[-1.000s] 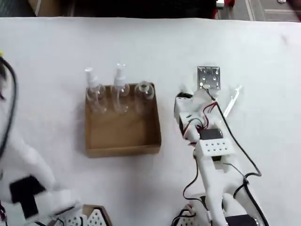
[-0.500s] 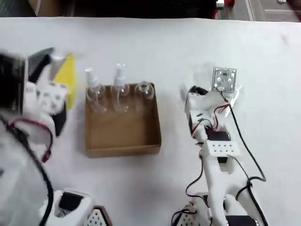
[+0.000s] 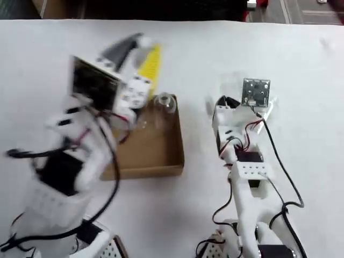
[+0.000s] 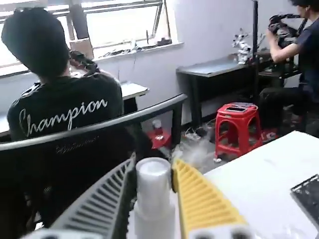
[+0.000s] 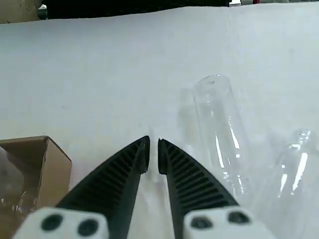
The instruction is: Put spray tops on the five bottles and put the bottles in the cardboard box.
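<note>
The left gripper (image 3: pixel 144 47) is clamped on a white spray top, its grey and yellow fingers pressing either side. That arm is raised above the cardboard box (image 3: pixel 161 153), over its far left corner, with the gripper tilted up and away. An uncapped bottle (image 3: pixel 165 102) stands in the box's far right corner. Right of the box, the right gripper (image 5: pixel 153 149) sits low over the table, fingers almost together with nothing between them. Two more capless bottles (image 5: pixel 219 134) (image 5: pixel 294 164) lie just beyond it.
</note>
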